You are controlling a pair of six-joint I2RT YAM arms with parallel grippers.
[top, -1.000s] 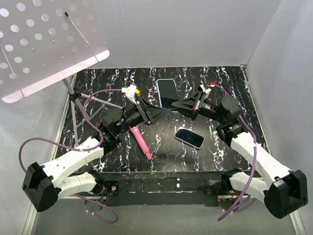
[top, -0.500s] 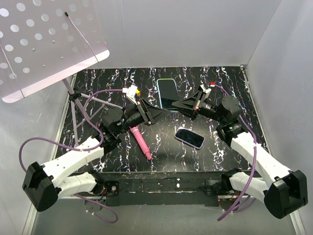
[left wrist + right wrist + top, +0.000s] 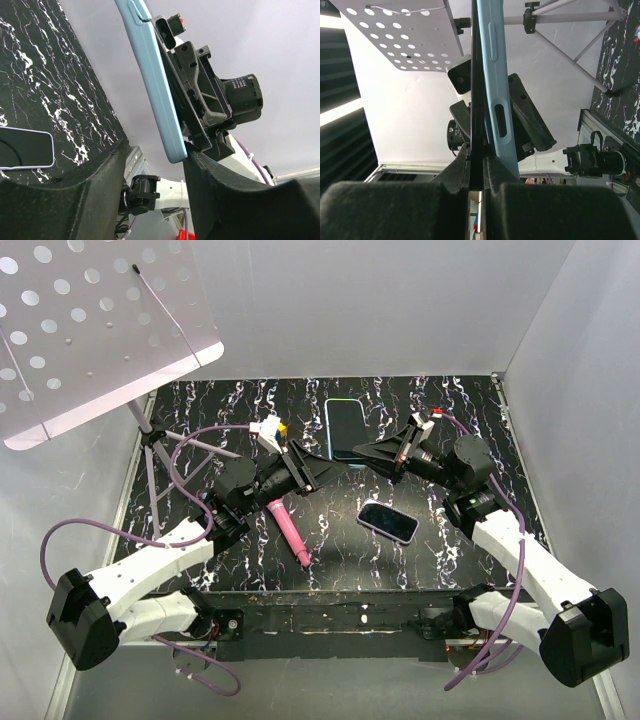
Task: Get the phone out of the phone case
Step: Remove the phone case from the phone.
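Pale-blue phone case (image 3: 345, 425) hangs clear of the table over its rear middle, dark face up toward the overhead camera, with its near end caught between the two grippers. Whether anything sits inside the case cannot be told. The right gripper (image 3: 358, 451) comes in from the right and is clenched tight. Its wrist view shows the fingers pressed together on a thin dark edge at the end of the case, with the blue side wall and its button cut-outs running up just beside them. The left gripper (image 3: 338, 468) comes in from the left with its jaws parted. In its wrist view the lower corner of the case sits in the gap, touching one finger (image 3: 210, 180) while the other finger stands apart from it, so it is not clamped there. A phone (image 3: 388, 522) with a dark screen and a pale rim lies flat on the black, white-veined table (image 3: 470, 400), nearer the arms and to the right, well apart from the case. Small coloured tags sit on both wrists, red and white on the right, yellow, blue and white on the left, but no lettering on them can be read. A pink pen (image 3: 288, 530) lies on the table below the left gripper. A white perforated plate (image 3: 90, 330) on a thin tripod (image 3: 160, 445) stands at the far left.
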